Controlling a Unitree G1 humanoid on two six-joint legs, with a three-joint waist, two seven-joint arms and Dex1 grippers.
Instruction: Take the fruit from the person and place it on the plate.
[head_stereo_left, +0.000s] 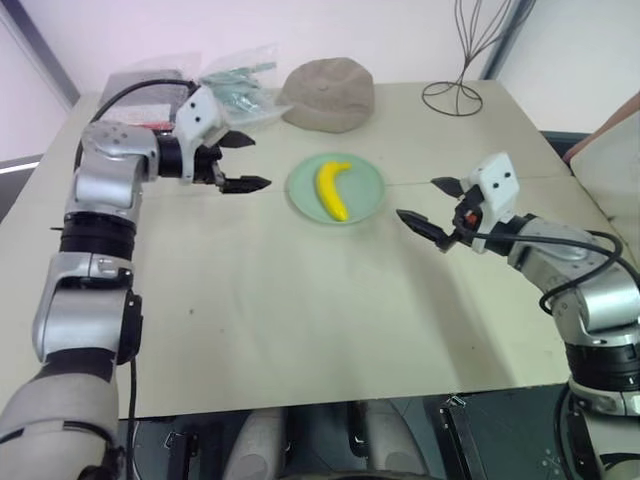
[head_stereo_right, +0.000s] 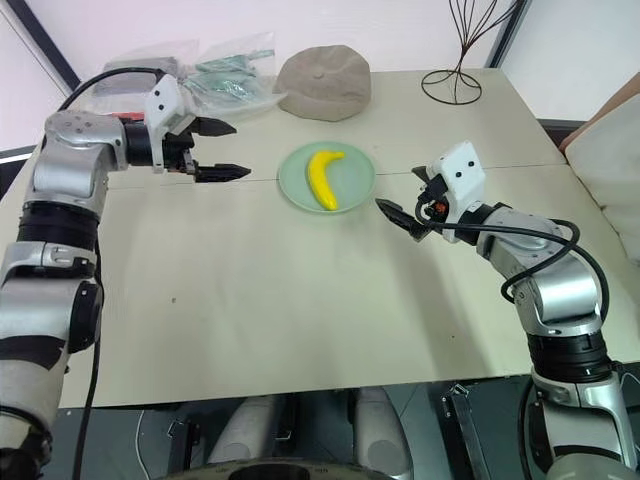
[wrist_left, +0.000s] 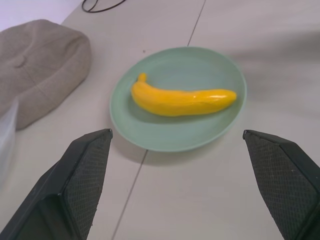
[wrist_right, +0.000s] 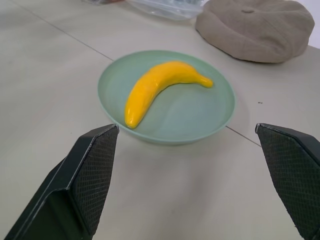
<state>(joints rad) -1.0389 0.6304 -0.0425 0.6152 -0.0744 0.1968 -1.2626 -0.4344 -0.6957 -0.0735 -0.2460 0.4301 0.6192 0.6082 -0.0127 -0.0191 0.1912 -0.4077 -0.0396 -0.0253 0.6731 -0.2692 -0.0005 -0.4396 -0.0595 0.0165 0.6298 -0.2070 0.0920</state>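
On the mint plate (head_stereo_left: 370, 183) lies the banana (head_stereo_left: 333, 189), delivered by my reckoning, so the left gripper (head_stereo_left: 243, 162) and right gripper (head_stereo_left: 433, 205) flank it, both spread empty.

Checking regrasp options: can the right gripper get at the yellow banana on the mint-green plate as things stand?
Probably yes. The right gripper is open beside the round mint-green plate, aimed at the curved yellow banana, with bare table between.
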